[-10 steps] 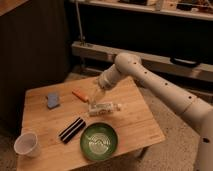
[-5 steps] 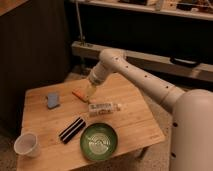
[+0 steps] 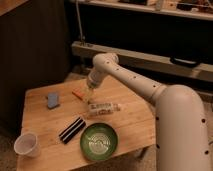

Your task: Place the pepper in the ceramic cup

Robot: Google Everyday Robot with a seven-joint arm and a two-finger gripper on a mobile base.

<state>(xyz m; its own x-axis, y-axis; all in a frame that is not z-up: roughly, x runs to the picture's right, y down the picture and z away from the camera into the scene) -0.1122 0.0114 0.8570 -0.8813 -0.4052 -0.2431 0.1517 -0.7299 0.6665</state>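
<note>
In the camera view, your one view, you are looking down on a wooden table [image 3: 132, 117]. The white arm [image 3: 135, 82] reaches in from the right, bends at its elbow above the far edge and points down toward the tabletop. The gripper [image 3: 90, 96] sits low over the back middle of the table. You cannot tell how far open it is or whether it has hold of anything.

The pepper [image 3: 77, 94] lies on the wood just left of the gripper, a slim orange-red shape pointing toward the far left corner. Whether the gripper is touching it, you cannot tell.

The cup [image 3: 26, 145] stands upright at the near left corner, well apart from the pepper and the gripper, with its mouth open upward.

Between them you have other things. A small blue block [image 3: 52, 100] lies left of the pepper. A pale bottle lies just in front of the gripper, running left to right. A flat black case [image 3: 72, 130] lies slantwise nearer to you. A green bowl [image 3: 99, 141] sits near the front edge, just right of the case.
</note>
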